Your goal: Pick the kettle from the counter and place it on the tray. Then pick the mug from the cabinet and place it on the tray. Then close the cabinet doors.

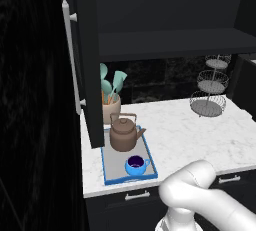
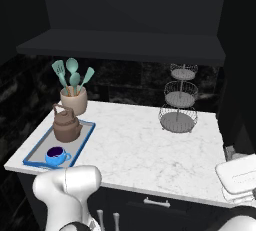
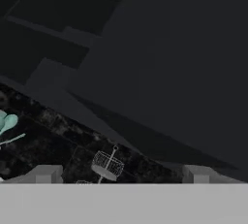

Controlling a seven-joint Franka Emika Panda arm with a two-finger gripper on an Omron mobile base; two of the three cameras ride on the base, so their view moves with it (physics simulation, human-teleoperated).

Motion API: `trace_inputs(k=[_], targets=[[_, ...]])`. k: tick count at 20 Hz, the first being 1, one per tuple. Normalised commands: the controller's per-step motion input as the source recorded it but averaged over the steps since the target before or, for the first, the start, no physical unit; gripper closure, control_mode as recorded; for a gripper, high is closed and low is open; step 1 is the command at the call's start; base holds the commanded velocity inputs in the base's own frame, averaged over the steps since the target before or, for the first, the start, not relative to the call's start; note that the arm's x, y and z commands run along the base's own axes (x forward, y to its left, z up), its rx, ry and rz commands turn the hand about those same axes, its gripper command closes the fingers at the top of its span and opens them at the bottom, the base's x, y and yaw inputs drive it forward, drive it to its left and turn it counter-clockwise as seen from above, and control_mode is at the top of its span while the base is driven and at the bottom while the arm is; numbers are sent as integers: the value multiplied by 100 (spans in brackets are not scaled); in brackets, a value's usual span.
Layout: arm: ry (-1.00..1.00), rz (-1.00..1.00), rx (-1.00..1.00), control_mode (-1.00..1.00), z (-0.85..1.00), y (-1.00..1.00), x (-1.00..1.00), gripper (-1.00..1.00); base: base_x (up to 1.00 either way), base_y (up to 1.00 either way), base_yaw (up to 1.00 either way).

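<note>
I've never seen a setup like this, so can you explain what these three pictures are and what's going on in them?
It's a rendered kitchen with a white robot arm. Two pictures come from cameras on its base, behind the arm to its left and right. The third looks along its gripper, which is open and holds nothing. On the counter lies a blue-rimmed tray carrying a brown kettle and a blue mug. Behind stand a utensil pot and a wire basket stand. A black cabinet door hangs open above.

Kettle (image 1: 123, 134) and mug (image 1: 136, 165) on tray (image 1: 106, 167)
</note>
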Motion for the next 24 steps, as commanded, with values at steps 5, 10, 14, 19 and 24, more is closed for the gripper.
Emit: trace_inputs(k=[5,10,14,19,24], targets=[[-12,6,-13,-100,12,-42,0,-100,0,0,0],[-16,6,-16,-100,23,-21,-12,-100,0,0,0],[-17,12,-32,-100,36,34,-6,-100,0,0,0],[-15,11,-34,-100,35,55,0,-100,0,0,0],[-9,8,-31,-100,40,71,1,-100,0,0,0]])
